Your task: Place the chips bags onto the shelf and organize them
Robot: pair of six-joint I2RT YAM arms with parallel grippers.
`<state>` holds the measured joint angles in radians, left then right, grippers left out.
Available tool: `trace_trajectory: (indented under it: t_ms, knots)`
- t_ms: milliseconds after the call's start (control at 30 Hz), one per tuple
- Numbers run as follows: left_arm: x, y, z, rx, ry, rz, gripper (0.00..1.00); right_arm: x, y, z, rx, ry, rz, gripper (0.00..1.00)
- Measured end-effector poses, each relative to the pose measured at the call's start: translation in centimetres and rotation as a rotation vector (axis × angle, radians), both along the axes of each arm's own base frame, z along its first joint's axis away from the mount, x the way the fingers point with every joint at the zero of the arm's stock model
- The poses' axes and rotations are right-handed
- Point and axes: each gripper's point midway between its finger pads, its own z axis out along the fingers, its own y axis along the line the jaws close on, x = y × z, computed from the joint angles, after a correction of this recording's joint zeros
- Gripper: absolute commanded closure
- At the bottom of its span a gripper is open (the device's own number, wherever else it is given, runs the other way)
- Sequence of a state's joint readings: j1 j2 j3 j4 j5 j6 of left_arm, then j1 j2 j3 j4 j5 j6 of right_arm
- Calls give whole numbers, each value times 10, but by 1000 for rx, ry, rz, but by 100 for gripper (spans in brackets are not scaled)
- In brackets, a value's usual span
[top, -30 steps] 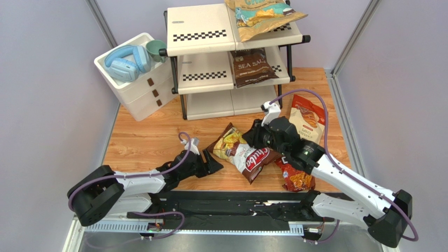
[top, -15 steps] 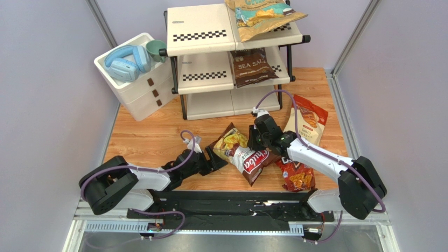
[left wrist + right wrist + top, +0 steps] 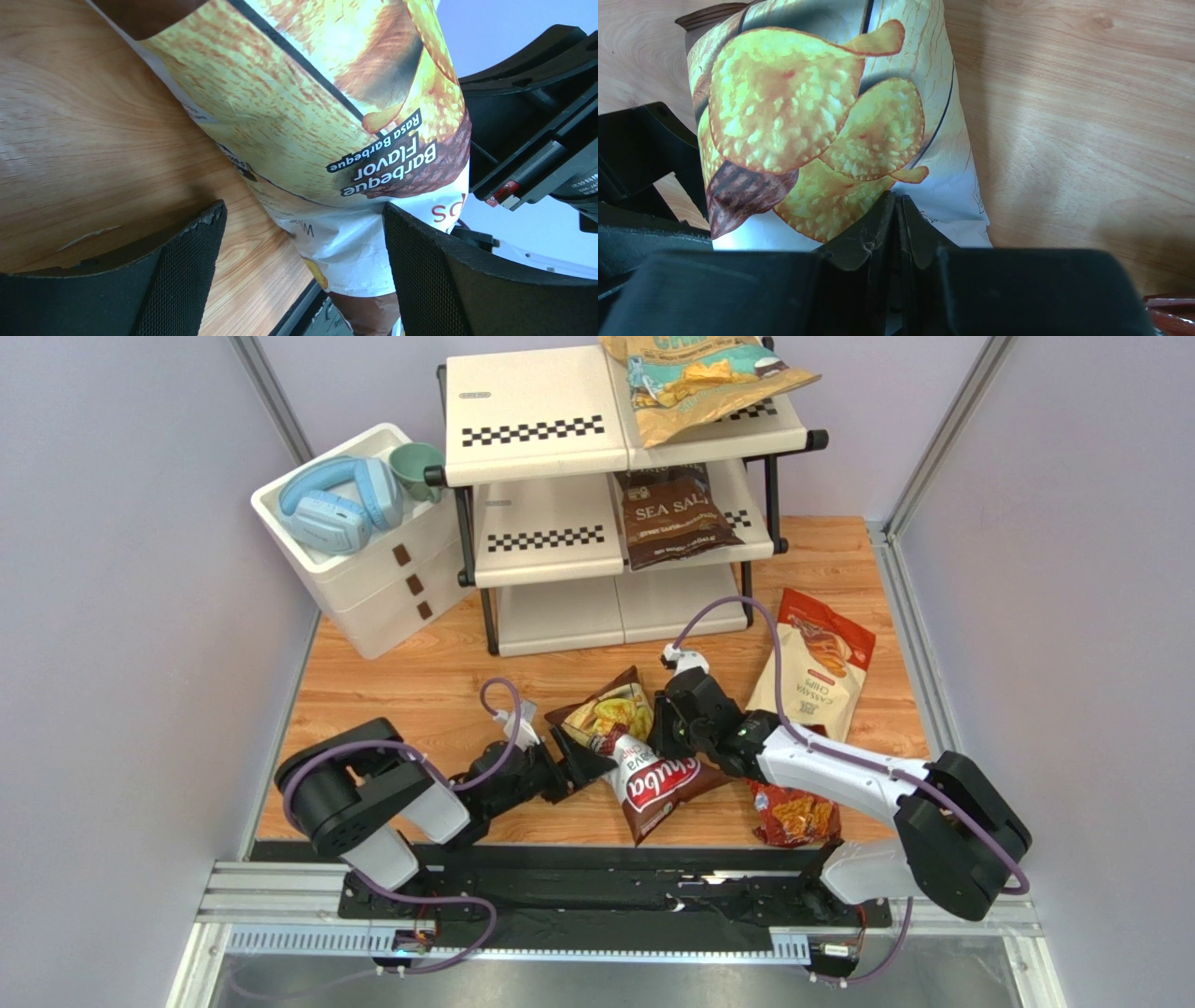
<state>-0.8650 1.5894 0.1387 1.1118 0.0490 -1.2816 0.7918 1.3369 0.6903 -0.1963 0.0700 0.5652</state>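
Observation:
The white-red Chuba chips bag (image 3: 652,781) (image 3: 316,105) (image 3: 808,119) is tipped up on the wood between both arms. My right gripper (image 3: 669,735) (image 3: 898,199) is shut, its fingertips pinching the bag's printed face. My left gripper (image 3: 572,760) (image 3: 303,210) is open and low over the table, with the bag's white lower end between its fingers and touching neither. The shelf (image 3: 533,420) holds a tan-and-teal bag (image 3: 694,378) on top and the Sea Salt bag (image 3: 673,514) on the middle tier. A cream bag (image 3: 814,672) and the red Doritos bag (image 3: 795,815) lie on the table at right.
A white three-drawer box (image 3: 358,560) stands left of the shelf with blue headphones (image 3: 337,497) and a green cup (image 3: 417,469) on it. A black rail (image 3: 603,875) runs along the table's near edge. Grey walls close in on both sides.
My right arm came down and its fingers closed on the Chuba bag, which shifted left and turned more upright. My left gripper opened wider beside the bag.

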Motion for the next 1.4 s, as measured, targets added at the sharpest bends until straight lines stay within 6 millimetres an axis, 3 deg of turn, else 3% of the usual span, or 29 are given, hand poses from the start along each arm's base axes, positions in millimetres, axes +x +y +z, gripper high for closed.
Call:
trace_trajectory:
  t_ms: [200,500,667,833,1200,1233,1400]
  knots:
    - [-7,-5,1,-53,6,-19,6,0,2,-2,2,-5,-19,86]
    - [-18,3,5,-71,8,-28,5,-8,4,-7,3,9,-10,87]
    - [-17,3,5,-61,-10,-29,5,-17,7,-12,-1,22,-2,87]
    - [-9,-10,3,-60,-18,-44,10,-22,7,-16,-20,9,-15,87]
    - [-13,-15,-4,-68,1,-50,40,-20,2,-20,-60,-20,-62,87]
    - [-14,-14,-4,-66,0,-47,49,-21,2,-20,-58,-19,-60,87]
    - [-14,-12,-2,-65,-8,-42,77,-23,3,-20,-57,-15,-57,86]
